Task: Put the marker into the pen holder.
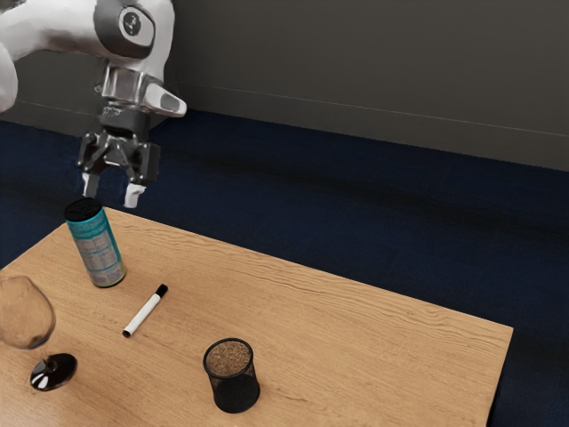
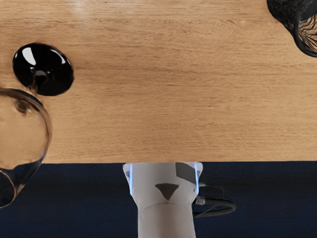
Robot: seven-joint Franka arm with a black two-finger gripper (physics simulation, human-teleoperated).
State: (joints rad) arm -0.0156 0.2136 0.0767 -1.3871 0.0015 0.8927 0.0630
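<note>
Gripper (image 1: 112, 189) hangs over the far left of the exterior view, released, its fingertips apart, high by the tall can (image 1: 96, 247). The marker (image 1: 145, 311) lies on the table (image 1: 373, 342), between can and pen holder (image 1: 235, 382). A slanting descent could topple the can; one finger touching first might roll the marker; a tilted drop could catch the holder's rim. In the wrist view, the stemmed glass (image 2: 22, 131) stands tall enough that a careless swing could clip its bowl.

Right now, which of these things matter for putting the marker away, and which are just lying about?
For the job:
marker, lying down
pen holder, upright
pincer, open

Just there:
teal canister, black-topped
stemmed glass, dark-footed
</note>
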